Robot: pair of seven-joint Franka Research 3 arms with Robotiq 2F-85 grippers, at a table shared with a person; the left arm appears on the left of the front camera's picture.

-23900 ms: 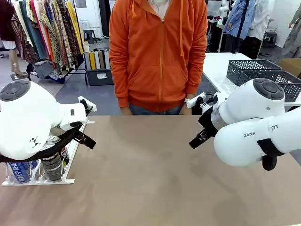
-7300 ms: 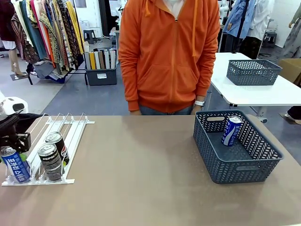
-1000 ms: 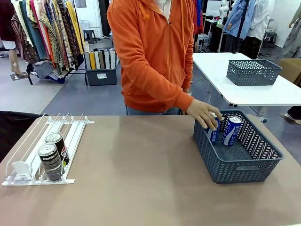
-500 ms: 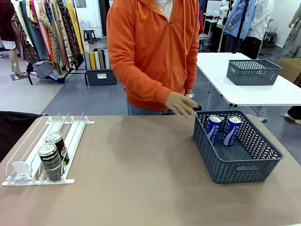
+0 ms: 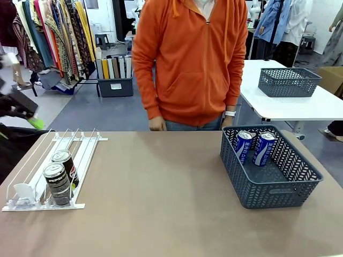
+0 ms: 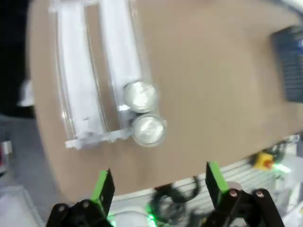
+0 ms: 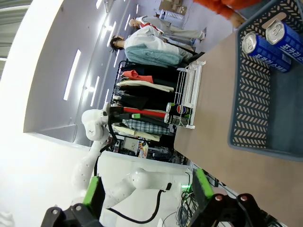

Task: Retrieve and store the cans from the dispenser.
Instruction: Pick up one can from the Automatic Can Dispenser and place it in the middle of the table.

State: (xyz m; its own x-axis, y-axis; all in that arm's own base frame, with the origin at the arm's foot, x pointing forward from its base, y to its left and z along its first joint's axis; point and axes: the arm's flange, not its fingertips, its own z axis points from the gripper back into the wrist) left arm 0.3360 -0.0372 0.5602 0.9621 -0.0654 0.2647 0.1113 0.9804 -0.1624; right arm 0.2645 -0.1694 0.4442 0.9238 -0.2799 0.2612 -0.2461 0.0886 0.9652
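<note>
Hovering high over 2 cans (image 6: 148, 129) in dispenser (image 6: 78, 101), seemingly off its low end: left hand (image 6: 157, 174) released, empty.

- The tabletop (image 5: 161, 214) is seen smooth, matt and tan.
- The dispenser (image 5: 33, 206) is made of glossy white plastic and thin white wire.
- The cans (image 5: 58, 184) are printed metal, with shiny silver tops.
- The basket (image 5: 270, 195) is moulded in matt dark grey plastic mesh.
- The person's hoodie (image 5: 193, 59) is soft orange cloth.
</note>
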